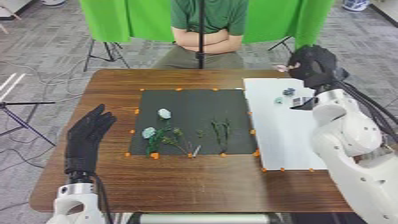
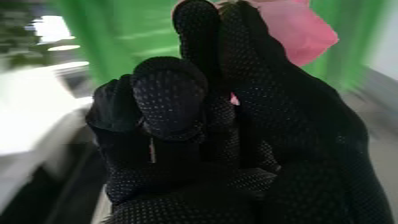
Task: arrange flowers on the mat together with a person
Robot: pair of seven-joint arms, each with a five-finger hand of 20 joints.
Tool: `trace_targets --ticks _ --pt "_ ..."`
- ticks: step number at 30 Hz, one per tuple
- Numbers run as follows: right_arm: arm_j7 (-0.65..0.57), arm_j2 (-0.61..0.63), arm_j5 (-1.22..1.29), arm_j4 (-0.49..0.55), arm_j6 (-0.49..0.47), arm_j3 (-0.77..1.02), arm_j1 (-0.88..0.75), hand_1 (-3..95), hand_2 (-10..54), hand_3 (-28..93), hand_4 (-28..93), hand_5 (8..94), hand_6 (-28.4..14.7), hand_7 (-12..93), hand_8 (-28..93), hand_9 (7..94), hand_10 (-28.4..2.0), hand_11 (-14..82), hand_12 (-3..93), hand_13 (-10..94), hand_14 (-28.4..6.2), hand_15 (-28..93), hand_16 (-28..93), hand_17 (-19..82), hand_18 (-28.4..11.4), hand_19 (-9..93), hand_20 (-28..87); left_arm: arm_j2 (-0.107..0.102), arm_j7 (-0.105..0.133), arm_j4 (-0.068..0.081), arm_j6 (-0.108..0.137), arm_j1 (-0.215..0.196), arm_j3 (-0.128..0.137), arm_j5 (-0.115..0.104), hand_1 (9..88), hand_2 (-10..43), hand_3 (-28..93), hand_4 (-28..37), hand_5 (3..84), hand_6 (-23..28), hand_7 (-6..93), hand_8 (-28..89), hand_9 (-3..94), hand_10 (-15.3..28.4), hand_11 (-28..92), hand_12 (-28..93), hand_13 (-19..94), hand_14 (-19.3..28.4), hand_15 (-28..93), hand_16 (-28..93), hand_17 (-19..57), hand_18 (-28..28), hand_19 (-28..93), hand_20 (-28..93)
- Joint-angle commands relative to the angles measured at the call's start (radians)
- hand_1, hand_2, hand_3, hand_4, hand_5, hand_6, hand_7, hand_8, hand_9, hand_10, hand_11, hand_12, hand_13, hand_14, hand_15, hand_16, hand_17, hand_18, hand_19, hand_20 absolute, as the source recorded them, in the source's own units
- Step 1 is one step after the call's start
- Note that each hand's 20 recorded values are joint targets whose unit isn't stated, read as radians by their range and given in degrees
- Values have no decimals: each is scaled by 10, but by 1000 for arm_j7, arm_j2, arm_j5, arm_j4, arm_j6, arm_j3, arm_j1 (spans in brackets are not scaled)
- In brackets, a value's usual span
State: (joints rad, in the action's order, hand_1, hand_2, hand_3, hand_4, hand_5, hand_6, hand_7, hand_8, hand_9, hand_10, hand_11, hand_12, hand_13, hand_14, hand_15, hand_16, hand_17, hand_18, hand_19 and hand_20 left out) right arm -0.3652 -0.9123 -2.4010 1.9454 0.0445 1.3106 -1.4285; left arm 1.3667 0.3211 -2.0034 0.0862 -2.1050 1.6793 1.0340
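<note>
R hand [image 1: 313, 62], black-gloved, is at the far right, by the far right corner of the white rectangular sheet [image 1: 289, 131]. Its fingers are closed on a soft pink flower w/ broad petals [image 1: 286, 67]; in the wrist view the bloom sticks out past the fingertips, grip apparently on or nr the stem. How much stem runs down inside the grip, can't tell.

L hand [image 1: 87, 132], also black-gloved, is left of the dark rectangular mat [image 1: 187, 107], fingers straight & relaxed, nothing held.

On the mat, left part: a round white bloom [image 1: 164, 113] w/ a 2nd white bloom [image 1: 148, 133] nearer & further left, beside dark green leafy foliage [image 1: 158, 140]. Right of those, slim green stems [image 1: 220, 134] lie roughly near-to-far. On the sheet's far part: a small blue-grey flower [image 1: 289, 92] & a small pale green flower [image 1: 278, 100], close together. Brown wooden tabletop [image 1: 178, 185] under it all.

Step, my read: pink flower picked, placing to come; arrangement prob. abt half built. Next move: bring it left & nearer, over the mat, line it up w/ the slim stems prob., lower it flat, then ease the grip. Risk: petals snagging on the glove at release, or stem rolling & nudging its neighbours.
</note>
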Motion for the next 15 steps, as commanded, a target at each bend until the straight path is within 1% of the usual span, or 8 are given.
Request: trace_targets --ticks 1,6,11,13,14,15 --pt "139 -89 90 18 -115 -299 191 648 -95 619 -229 811 11 214 111 879 -83 111 480 808 -61 602 420 417 -213 817 623 -3 -10 6 12 -19 6 -5 268 15 683 -188 482 48 136 -58 460 141 190 135 375 187 217 17 110 150 215 267" --pt "200 -135 109 -5 -189 -481 267 648 -95 614 -225 809 13 210 111 878 -83 110 481 809 -58 605 420 417 -214 821 623 1 -10 13 5 -9 -5 -3 268 16 682 -188 483 48 137 -57 463 139 192 136 377 188 217 17 110 150 216 267" --pt "251 -164 106 -21 -212 -595 304 657 -95 582 -199 802 15 200 106 875 -83 106 474 806 -56 609 419 416 -212 824 619 -1 -12 18 -3 -2 -10 -4 267 12 686 -191 490 49 139 -53 470 136 194 141 379 188 220 20 110 150 217 266" --pt "269 -175 102 -34 -229 -620 311 659 -95 579 -194 799 16 197 104 871 -82 105 471 805 -56 611 419 415 -211 824 620 -3 -15 13 3 -7 -9 -4 267 11 686 -194 492 48 140 -51 472 136 194 144 380 188 222 20 109 150 218 266" --pt "265 -178 98 -40 -227 -634 317 660 -95 578 -191 798 16 195 103 870 -82 105 470 804 -56 611 419 415 -211 824 620 -3 -17 14 -1 -3 -8 -4 267 11 687 -196 492 48 140 -50 472 136 194 147 380 188 222 21 109 150 219 266" --pt "268 -185 93 -50 -239 -643 318 660 -95 575 -185 795 16 193 102 870 -83 105 469 803 -56 614 418 415 -209 824 619 -3 -17 13 0 -8 -8 -3 267 11 688 -198 491 48 142 -48 472 136 194 149 380 188 223 22 109 151 219 265"
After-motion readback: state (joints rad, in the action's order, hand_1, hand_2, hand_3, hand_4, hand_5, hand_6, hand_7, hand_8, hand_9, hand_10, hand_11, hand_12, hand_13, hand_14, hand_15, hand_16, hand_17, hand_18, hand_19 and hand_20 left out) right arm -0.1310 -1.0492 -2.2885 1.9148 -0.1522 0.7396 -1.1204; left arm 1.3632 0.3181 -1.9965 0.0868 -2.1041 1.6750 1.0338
